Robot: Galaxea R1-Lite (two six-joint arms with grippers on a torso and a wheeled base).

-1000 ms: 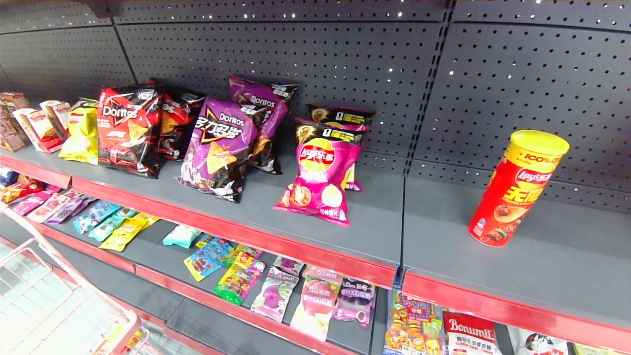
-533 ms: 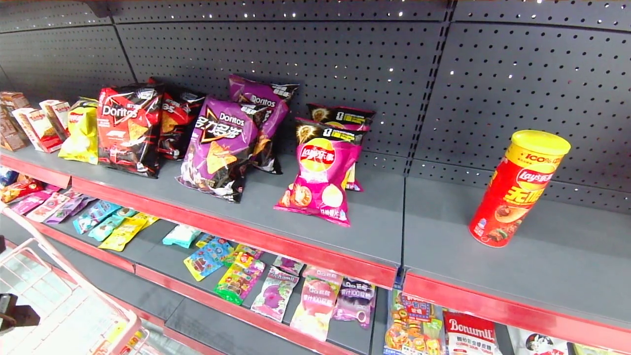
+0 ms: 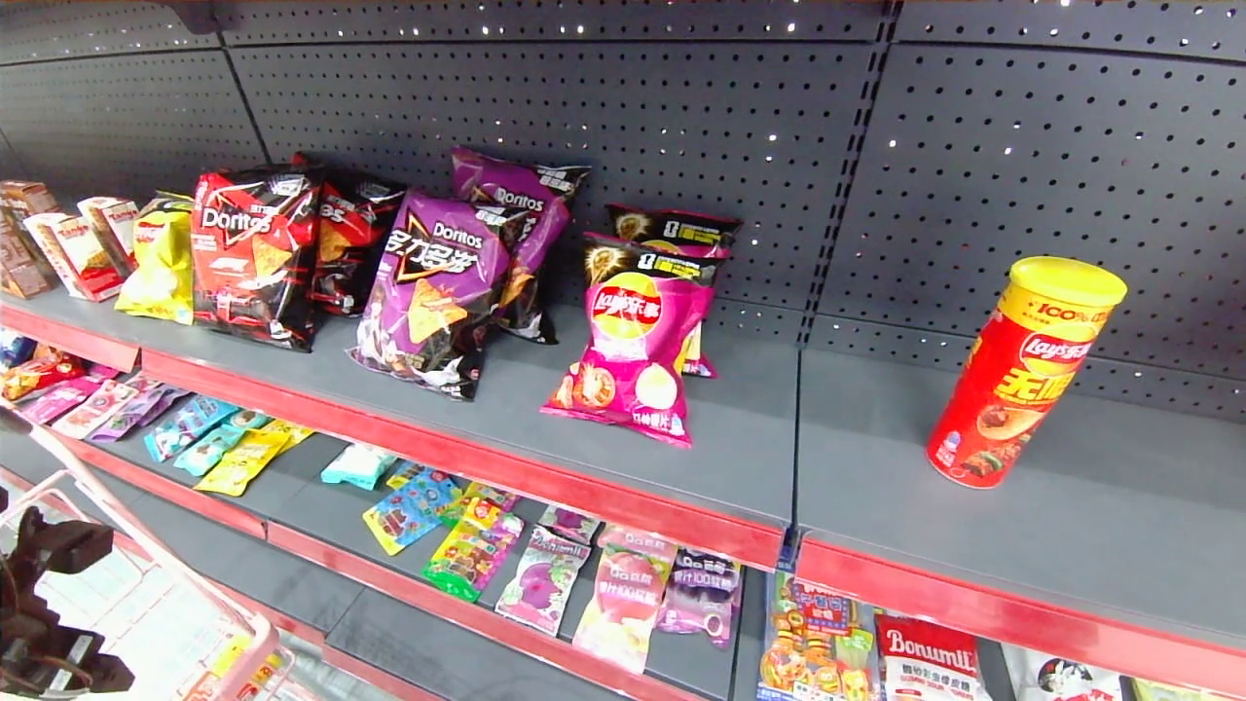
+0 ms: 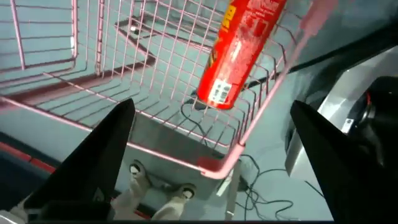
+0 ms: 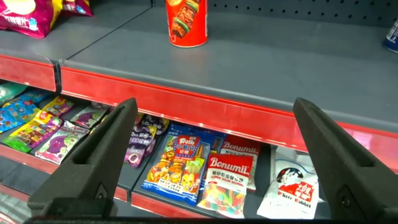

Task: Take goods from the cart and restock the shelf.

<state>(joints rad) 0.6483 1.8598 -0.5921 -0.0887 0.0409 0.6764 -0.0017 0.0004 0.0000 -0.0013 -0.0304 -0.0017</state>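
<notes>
Left tool (image 4: pixel 212 109) hangs over the pink wire cart (image 4: pixel 249 134) with its two dark fingers (image 4: pixel 93 168) spread wide and nothing between them, touching neither the wires nor the goods. A long red can (image 4: pixel 239 53) lies tilted in the cart's basket, beyond the fingertips and apart from them. The right tool (image 5: pixel 216 102) is likewise spread wide and empty, held in front of the red front edge of the shelf (image 3: pixel 740 448) without touching it. On that grey shelf a second can with a yellow lid (image 3: pixel 1022 375) stands upright by itself, well apart from the pink chip bag (image 3: pixel 628 350) and the purple chip bag (image 3: pixel 433 292), which lean toward the perforated back wall with more bags beside and behind them. Flat candy packs (image 3: pixel 545 579) lie in rows on the lower shelf. Compared with a second ago, the left arm (image 3: pixel 44 604) has come down into the head view at the lower left corner, over the cart: first it did not show, half a second ago only a small dark piece showed at the edge, and now a larger dark part stands above the basket. The cans, bags and packs on the shelves lie just as they did.
</notes>
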